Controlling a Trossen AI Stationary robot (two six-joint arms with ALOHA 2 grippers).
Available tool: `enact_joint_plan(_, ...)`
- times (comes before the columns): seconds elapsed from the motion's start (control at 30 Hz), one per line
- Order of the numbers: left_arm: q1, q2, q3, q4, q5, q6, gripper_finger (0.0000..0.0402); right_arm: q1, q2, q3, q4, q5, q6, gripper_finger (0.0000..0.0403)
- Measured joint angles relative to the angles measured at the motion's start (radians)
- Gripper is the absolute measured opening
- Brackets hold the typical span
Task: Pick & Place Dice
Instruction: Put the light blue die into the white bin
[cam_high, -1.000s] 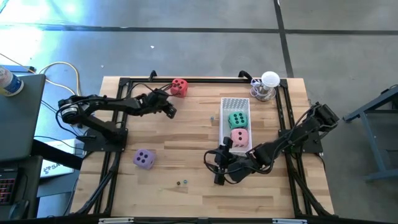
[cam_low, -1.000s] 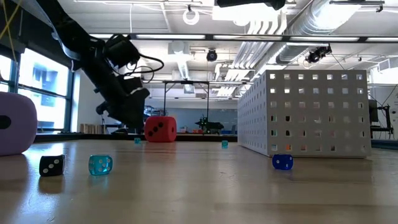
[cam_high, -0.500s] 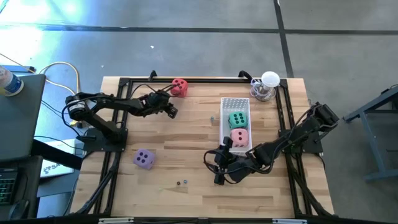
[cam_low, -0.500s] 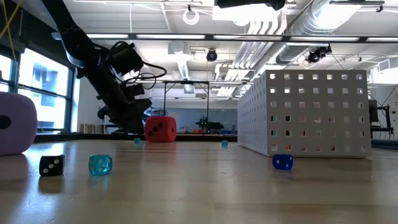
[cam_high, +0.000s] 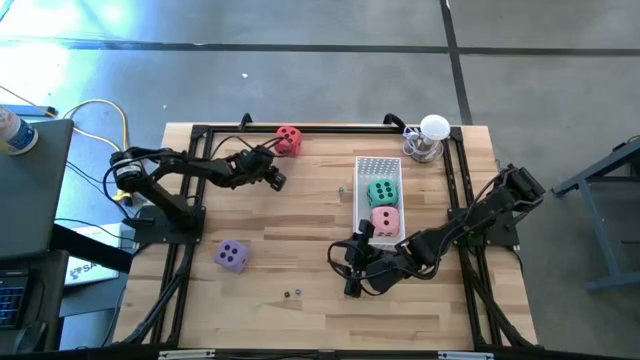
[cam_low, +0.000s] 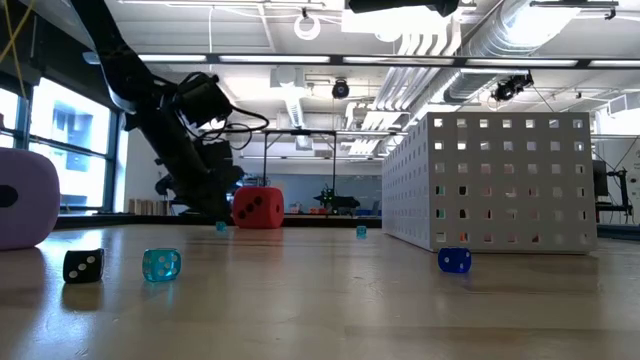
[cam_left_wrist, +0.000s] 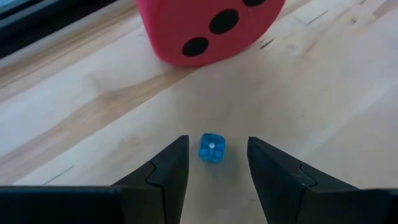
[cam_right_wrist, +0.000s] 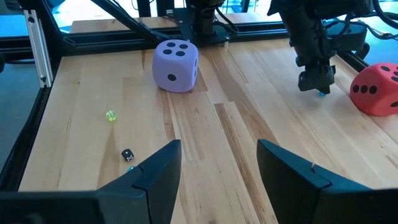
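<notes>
Left gripper (cam_left_wrist: 212, 163) low beside red die (cam_left_wrist: 208, 28), fingers spread, straddling a tiny blue die (cam_left_wrist: 211, 148). Right gripper (cam_right_wrist: 219, 163) idle, fingers spread. Probably soft, light; best pinched across opposite flat faces.

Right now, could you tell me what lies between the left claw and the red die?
Only a tiny blue die on bare wood, between the left claw fingers, short of the red die; left wrist view.

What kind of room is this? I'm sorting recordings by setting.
Probably a robotics lab or workshop: exposed ceiling ducts, a bare concrete floor, and a wooden table with a black frame carrying both arms.
</notes>
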Motion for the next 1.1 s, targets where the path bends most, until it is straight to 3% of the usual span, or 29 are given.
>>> enact_joint_plan(0.7,0.001,0.073,0.002,0.036,0.000,0.055,0.0152,-0.001,0.000,0.000,-0.008,-0.008,0.000,0.0201)
enact_joint_plan(1.1,0.001,0.075,0.004,-0.024,0.014,0.036,0.0083,-0.001,0.000,0.000,-0.008,-0.015,0.000,0.0201)
